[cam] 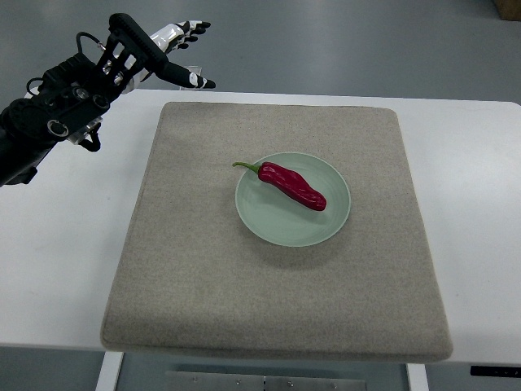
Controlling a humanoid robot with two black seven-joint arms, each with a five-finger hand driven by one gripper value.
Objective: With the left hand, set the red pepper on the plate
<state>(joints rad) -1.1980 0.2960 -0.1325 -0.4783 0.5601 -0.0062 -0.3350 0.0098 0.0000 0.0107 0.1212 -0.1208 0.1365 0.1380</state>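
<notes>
A red pepper [291, 185] with a green stem lies on the pale green plate [260, 224], slanting from upper left to lower right. The plate sits near the middle of a beige mat [203, 277]. My left hand [175, 50] hovers at the upper left, beyond the mat's far left corner and well away from the plate. Its black and white fingers [194, 79] are stretched out and hold nothing. No right arm appears in the top view.
The mat covers most of a white table [65, 244]. Grey floor shows beyond the table's far edge. A brown box corner [509, 6] sits at the top right.
</notes>
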